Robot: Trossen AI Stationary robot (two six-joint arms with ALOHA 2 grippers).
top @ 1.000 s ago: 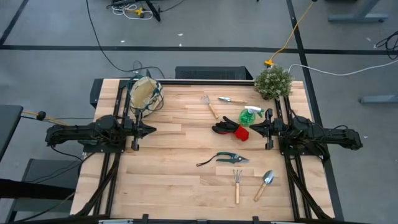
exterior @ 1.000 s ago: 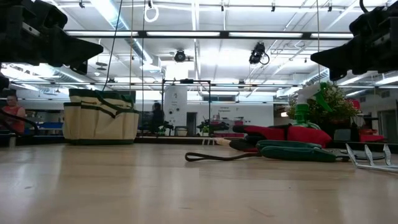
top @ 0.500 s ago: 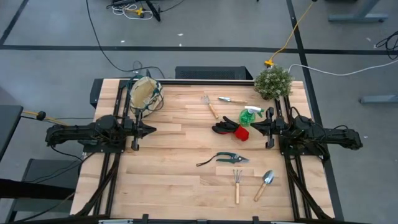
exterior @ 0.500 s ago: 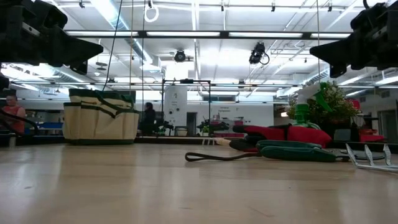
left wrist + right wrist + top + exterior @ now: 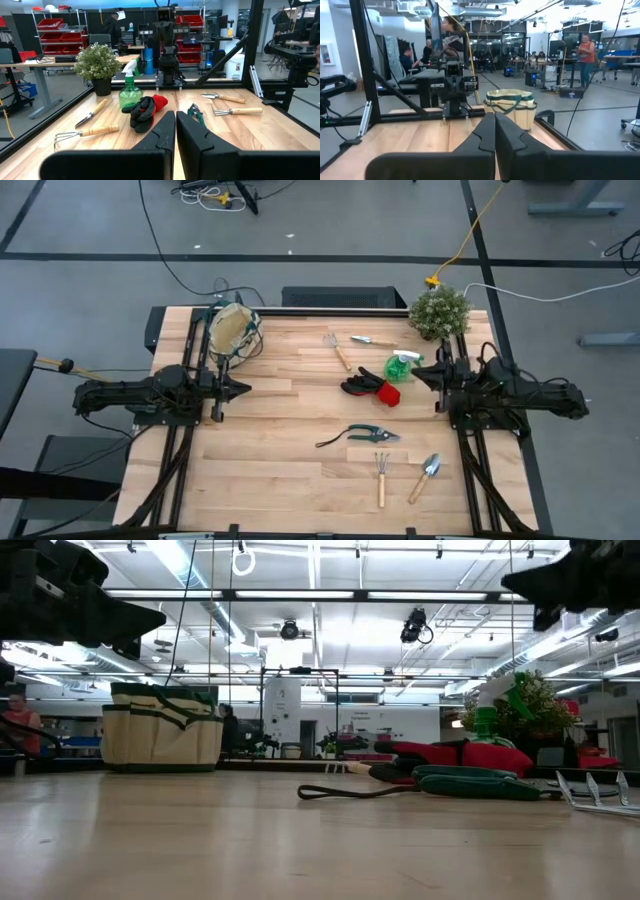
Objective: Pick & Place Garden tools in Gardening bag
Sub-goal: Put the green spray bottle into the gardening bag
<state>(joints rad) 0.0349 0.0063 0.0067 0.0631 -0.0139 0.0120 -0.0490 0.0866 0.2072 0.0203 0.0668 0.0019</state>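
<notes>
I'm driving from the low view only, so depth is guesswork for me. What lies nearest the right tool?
Observer: From above, the right tool sits by the green spray bottle, not touching it, with the gloves next to that.
Operator: Is it holding anything?
Observer: No, its wrist view shows the fingers shut together with nothing between them.
Operator: And the bag?
Observer: The gardening bag stands at the table's far left corner, just beyond the left tool, which is shut too.
Operator: Any tools near me?
Observer: A wooden-handled fork and trowel lie at the near edge.
</notes>
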